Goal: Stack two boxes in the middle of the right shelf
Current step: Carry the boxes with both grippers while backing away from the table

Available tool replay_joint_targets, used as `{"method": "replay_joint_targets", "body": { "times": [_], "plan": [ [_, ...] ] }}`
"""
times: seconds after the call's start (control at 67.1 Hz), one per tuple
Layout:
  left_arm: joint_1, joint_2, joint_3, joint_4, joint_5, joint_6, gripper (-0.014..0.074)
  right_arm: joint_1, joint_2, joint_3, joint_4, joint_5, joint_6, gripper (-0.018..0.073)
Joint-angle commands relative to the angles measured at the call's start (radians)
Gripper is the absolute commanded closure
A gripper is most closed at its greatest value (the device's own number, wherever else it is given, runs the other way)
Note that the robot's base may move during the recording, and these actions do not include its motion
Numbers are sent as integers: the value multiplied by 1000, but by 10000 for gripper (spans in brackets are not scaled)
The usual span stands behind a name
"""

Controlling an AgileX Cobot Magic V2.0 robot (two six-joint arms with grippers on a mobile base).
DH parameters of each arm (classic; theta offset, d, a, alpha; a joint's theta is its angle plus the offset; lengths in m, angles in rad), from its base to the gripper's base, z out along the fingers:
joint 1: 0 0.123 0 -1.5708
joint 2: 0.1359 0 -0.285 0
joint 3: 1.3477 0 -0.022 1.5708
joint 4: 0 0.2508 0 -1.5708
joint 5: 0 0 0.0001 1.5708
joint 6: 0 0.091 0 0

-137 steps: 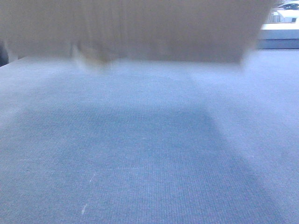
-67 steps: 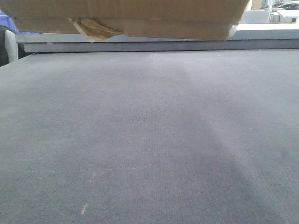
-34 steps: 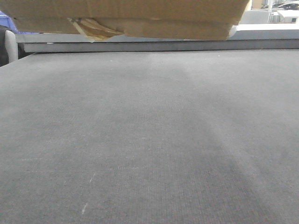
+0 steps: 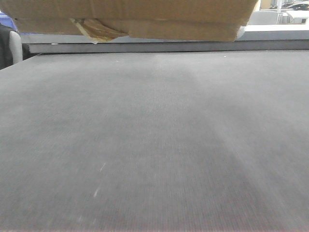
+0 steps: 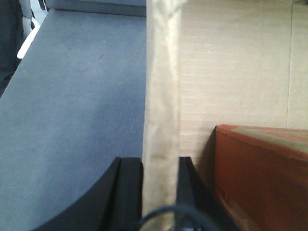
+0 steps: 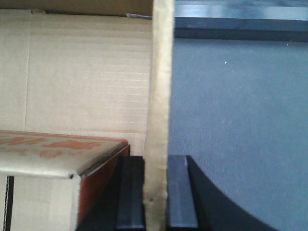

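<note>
Over the grey table [image 4: 154, 145] the large cardboard box [image 4: 135, 14] hangs clear of the surface. It is carried by two opposite walls, I'd guess to keep it level on the way to a shelf I can't see from here. A reddish carton [image 5: 260, 173] rides inside it. The left gripper [image 5: 161, 166] and right gripper [image 6: 156, 168] each pinch one side wall tight between their fingers. A torn tape tag [image 4: 99, 30] shows at the box's lower edge.
</note>
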Motion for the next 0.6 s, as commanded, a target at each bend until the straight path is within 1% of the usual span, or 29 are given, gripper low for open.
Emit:
{"method": "replay_joint_targets", "body": {
  "times": [0.0,0.581],
  "plan": [
    [1,-16,-13,39,-24,-1,708,-4,-18,-14,-49,-46,2,728],
    [1,-16,-13,39,-24,-1,708,-4,-18,-14,-49,-46,2,728]
  ]
}}
